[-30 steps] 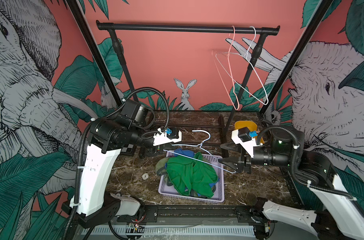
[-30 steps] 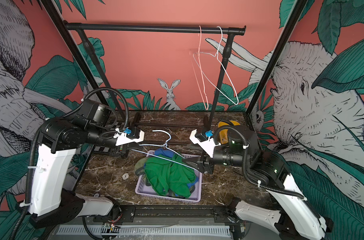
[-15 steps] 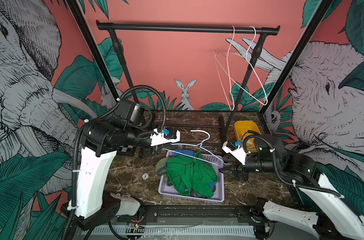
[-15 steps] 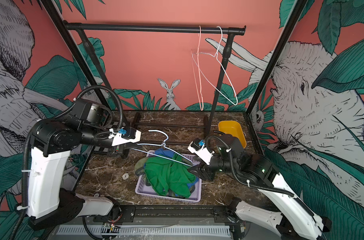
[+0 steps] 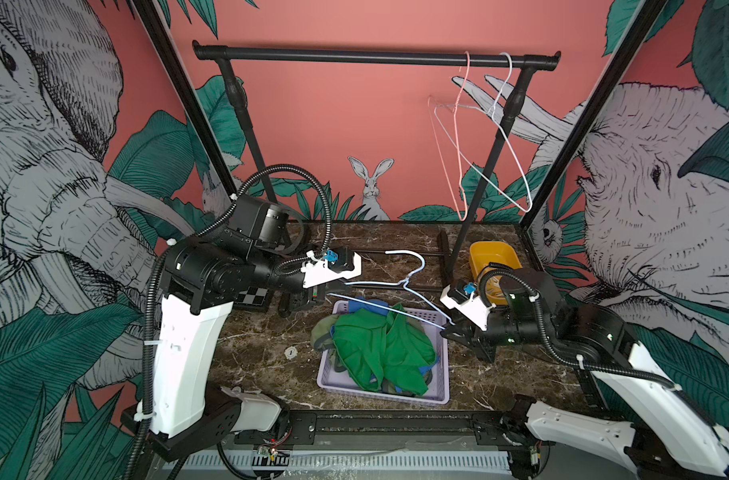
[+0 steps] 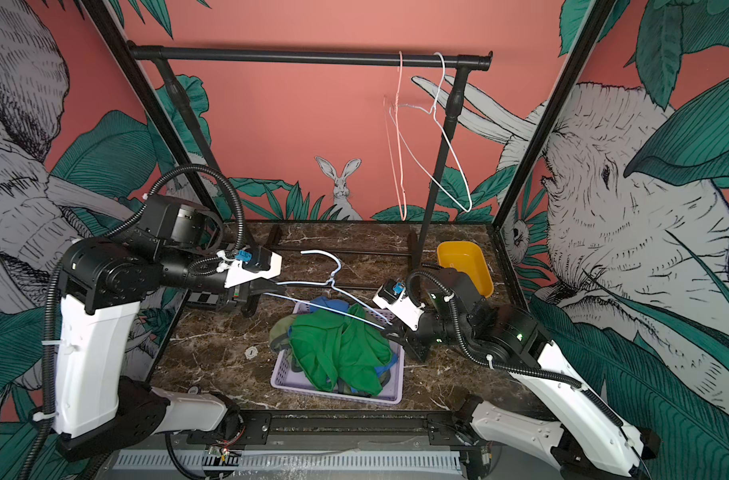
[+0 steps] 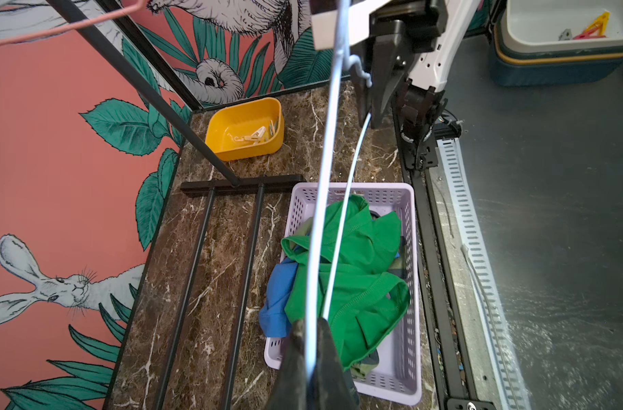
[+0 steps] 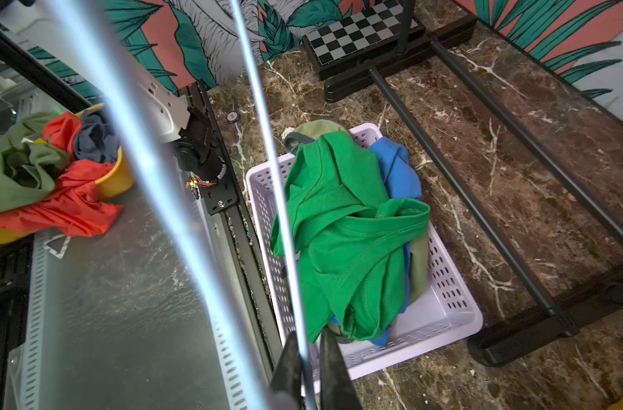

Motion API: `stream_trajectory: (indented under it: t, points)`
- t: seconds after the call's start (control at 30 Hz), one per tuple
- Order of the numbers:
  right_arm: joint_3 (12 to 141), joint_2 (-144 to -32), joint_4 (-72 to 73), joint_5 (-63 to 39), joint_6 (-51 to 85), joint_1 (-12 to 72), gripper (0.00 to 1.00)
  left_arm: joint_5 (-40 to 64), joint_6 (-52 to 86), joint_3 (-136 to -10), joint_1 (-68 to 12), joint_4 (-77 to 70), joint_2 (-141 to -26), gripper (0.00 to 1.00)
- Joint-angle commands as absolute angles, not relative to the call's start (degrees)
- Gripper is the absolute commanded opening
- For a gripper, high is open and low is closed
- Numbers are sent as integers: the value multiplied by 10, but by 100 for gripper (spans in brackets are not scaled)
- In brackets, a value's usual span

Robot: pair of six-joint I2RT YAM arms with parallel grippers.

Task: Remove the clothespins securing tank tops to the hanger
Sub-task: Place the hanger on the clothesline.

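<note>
A pale blue wire hanger (image 5: pixel 412 259) (image 6: pixel 333 270) (image 7: pixel 322 213) (image 8: pixel 279 213) hangs bare over the lilac basket (image 5: pixel 396 397). My left gripper (image 5: pixel 337 286) (image 7: pixel 311 323) is shut on its left end. My right gripper (image 5: pixel 448 328) (image 8: pixel 308 337) is shut on the right end. The tank tops lie heaped in the basket: green (image 5: pixel 379 345) (image 8: pixel 349 230) on top, blue (image 5: pixel 367 305) (image 7: pixel 279 298) and olive (image 5: pixel 319 332) beneath. Several clothespins (image 7: pixel 256 136) lie in the yellow tray (image 5: pixel 485 253) (image 7: pixel 231 131) at the back right.
A black clothes rack (image 5: pixel 375 56) spans the back with two bare wire hangers (image 5: pixel 479 166) on its right end. Its base bars (image 7: pixel 196 266) run across the marble table. A checkerboard (image 8: pixel 359 32) sits at the left. A small round disc (image 5: pixel 290 353) lies left of the basket.
My right arm shifted a little at the hanger's right end, and its jaws closed in on the wire. The left gripper kept its hold and hardly moved.
</note>
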State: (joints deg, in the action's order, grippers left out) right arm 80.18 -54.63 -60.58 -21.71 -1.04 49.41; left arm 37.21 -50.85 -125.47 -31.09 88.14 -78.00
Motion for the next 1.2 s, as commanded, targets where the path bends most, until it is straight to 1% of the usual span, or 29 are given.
stream_trajectory:
  t: [0.0,0.1,0.13,0.2,0.23,0.27,0.33,0.37,0.43,0.57,0.67,0.73,0.83,0.93,1.07,1.17]
  points:
    - [803,-534,-606,-217,-8,497,0,390,-465,-1253,-312,836,-787,12]
    - [811,-534,-607,-219,-8,497,0,392,-443,-1249,-312,817,-796,35]
    - [814,-535,-606,-221,-8,497,0,392,-437,-1246,-312,811,-799,45]
    - [820,-534,-603,-223,-5,497,0,384,-424,-1242,-312,797,-802,73]
    - [822,-534,-602,-222,-1,497,0,371,-415,-1241,-312,787,-803,85]
    - [825,-534,-601,-222,2,497,0,351,-400,-1241,-312,771,-804,92]
    - [831,-532,-597,-219,16,497,0,263,-371,-1257,-312,738,-802,98]
    - [833,-531,-597,-216,24,497,0,224,-369,-1274,-311,729,-800,99]
    - [842,-533,-597,-208,42,497,0,145,-363,-1305,-311,701,-789,99]
    - [862,-551,-589,-207,75,497,0,43,-348,-1370,-306,658,-772,99]
    - [870,-568,-564,-206,97,500,0,-13,-328,-1373,-287,617,-750,99]
    - [876,-581,-539,-202,106,508,0,-44,-310,-1353,-271,591,-732,99]
    - [868,-597,-475,-175,122,524,0,-53,-296,-1312,-260,575,-708,99]
    - [872,-628,-431,-102,136,548,0,-57,-292,-1285,-256,573,-690,99]
    - [879,-681,-359,-29,153,595,0,-36,-292,-1261,-253,584,-670,99]
    - [904,-733,-322,84,169,631,0,-15,-287,-1243,-251,589,-659,99]
